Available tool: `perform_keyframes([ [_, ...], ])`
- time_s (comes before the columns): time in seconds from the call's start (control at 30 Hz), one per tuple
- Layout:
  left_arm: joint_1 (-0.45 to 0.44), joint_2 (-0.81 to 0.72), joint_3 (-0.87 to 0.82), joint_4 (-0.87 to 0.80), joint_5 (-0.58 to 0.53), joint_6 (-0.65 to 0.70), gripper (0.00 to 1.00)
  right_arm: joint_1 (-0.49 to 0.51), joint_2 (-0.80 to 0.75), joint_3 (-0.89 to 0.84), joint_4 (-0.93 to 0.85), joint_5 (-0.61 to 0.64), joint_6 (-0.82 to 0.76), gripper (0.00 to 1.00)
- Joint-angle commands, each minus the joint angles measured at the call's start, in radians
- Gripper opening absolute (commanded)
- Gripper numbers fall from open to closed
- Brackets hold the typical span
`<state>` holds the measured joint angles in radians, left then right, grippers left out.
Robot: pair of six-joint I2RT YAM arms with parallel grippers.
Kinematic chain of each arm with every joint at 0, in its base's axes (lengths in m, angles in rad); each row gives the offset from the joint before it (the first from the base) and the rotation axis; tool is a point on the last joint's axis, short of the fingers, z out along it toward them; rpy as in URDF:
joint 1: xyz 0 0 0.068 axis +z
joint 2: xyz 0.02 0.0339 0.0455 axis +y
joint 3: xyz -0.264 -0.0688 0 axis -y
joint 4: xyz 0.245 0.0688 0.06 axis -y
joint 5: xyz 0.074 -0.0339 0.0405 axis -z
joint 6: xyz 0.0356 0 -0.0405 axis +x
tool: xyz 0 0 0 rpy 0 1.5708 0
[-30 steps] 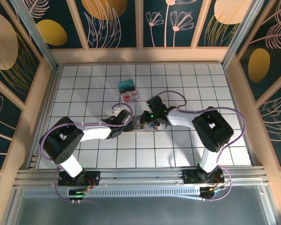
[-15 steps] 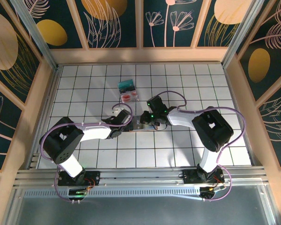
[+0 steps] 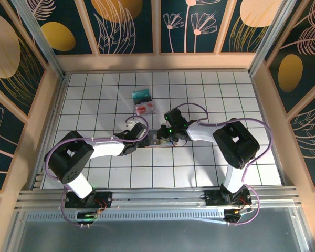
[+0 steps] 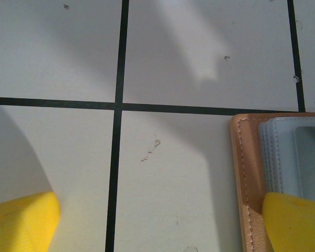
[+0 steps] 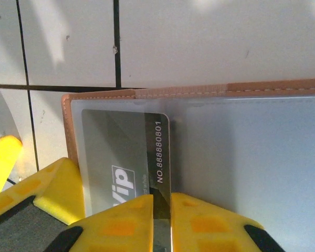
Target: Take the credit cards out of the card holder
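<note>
Card holder (image 5: 262,88), stitched tan leather, smooth grey-blue inside, lies open; right gripper (image 5: 161,207) pinches glossy grey rectangular card (image 5: 121,152), bottom edge cut off; left gripper (image 4: 157,223) spread wide, cropped.

The card holder (image 3: 158,140) lies open on the table (image 3: 94,94), between the left pincer (image 3: 142,137) at its left end and the right pincer (image 3: 166,137) over its right part. Behind the holder, apart and slightly left, sits a small clear box (image 3: 144,102). A card (image 5: 123,152) lies on the holder's inner face, its edge between the right pincer's fingers (image 5: 121,223). One left finger (image 4: 294,223) rests on the holder; the other stands on the table beside it.
</note>
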<state>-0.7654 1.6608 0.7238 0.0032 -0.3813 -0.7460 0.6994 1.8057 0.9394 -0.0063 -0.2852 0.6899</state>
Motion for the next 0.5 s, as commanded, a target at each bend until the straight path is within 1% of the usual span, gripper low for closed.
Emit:
perform_keyframes([
  [0.0, 0.005, 0.03, -0.004, -0.047, 0.011, -0.012, 0.99, -0.01, 0.011, -0.023, -0.001, 0.0, 0.005, 0.09],
  [0.13, 0.005, 0.031, -0.001, -0.054, 0.006, -0.012, 0.99, -0.021, -0.009, -0.028, -0.01, 0.011, 0.003, 0.04],
  [0.47, 0.005, 0.028, -0.001, -0.067, -0.011, -0.011, 0.99, -0.046, -0.049, -0.036, -0.062, 0.052, -0.015, 0.04],
])
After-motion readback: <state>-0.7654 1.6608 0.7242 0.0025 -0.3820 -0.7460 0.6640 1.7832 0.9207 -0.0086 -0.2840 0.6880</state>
